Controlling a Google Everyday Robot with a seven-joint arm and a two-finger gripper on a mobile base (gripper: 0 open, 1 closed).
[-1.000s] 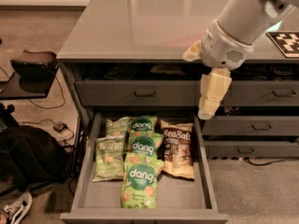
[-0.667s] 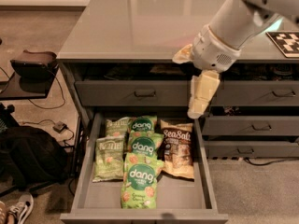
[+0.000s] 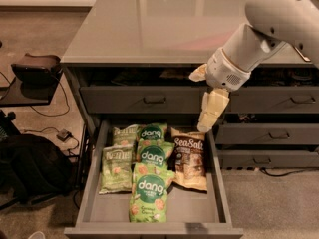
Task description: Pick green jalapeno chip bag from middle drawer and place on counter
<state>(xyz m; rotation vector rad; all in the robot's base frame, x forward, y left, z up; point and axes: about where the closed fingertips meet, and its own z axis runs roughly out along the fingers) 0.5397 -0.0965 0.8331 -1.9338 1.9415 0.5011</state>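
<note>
Over the last second the arm has swung left and dipped, so the gripper [image 3: 201, 102] now hangs at the back right corner of the open middle drawer [image 3: 92, 183], just above the tan "Sea Salt" bag [image 3: 189, 159]. Its fingers are spread and hold nothing. That closes in on the drawer, but the green jalapeno chip bag [image 3: 115, 167], lettered "Kettle", lies at the left side with its twin [image 3: 123, 134] behind it, so more leftward travel looks needed. Three darker bags reading "dang" [image 3: 148, 193] sit between. The counter [image 3: 149, 29] awaits the bag
</note>
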